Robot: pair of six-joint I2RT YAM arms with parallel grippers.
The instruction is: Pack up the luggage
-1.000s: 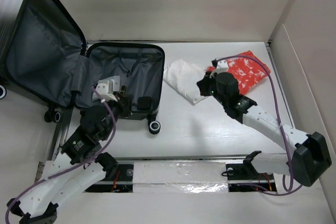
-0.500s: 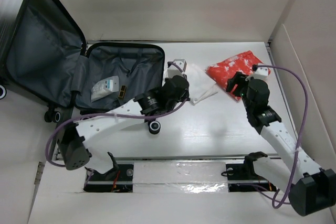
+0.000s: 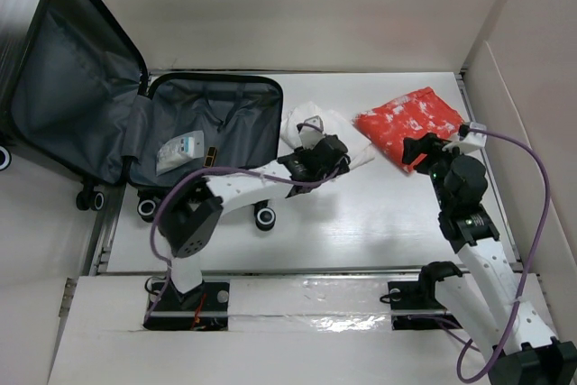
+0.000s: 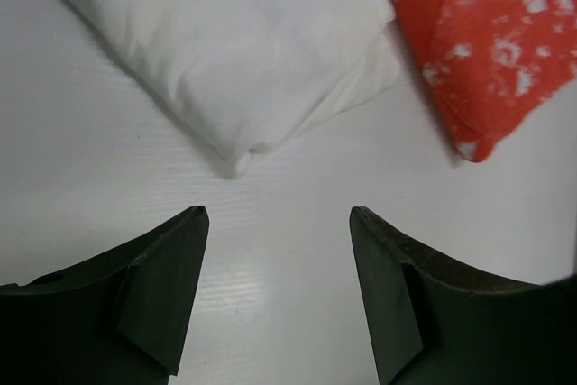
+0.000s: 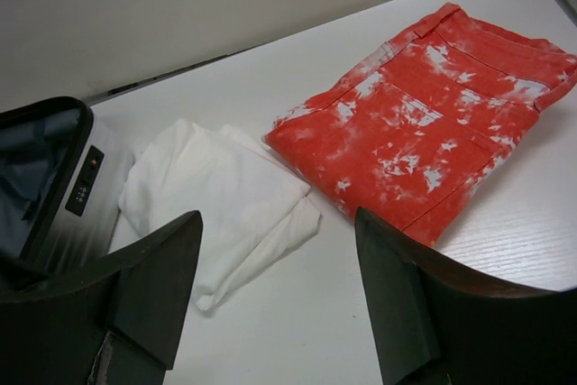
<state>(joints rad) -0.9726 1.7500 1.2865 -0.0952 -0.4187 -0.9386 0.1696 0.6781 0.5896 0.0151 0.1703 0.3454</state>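
Table (image 3: 361, 223): white, finely wood-grained surface. Luggage (image 3: 225, 114): hard shell laid open at table's left end, lid propped upright, grey fabric lining exposed. Red garment (image 5: 424, 132): folded into rectangle, mottled white. White cloth (image 4: 225, 33): soft, folded, placed just beside garment. Left gripper (image 4: 275, 250), right gripper (image 5: 278, 250): dark tapered jaws spread wide, nothing held.

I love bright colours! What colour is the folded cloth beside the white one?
Red cloth, white splotches; right wrist view.
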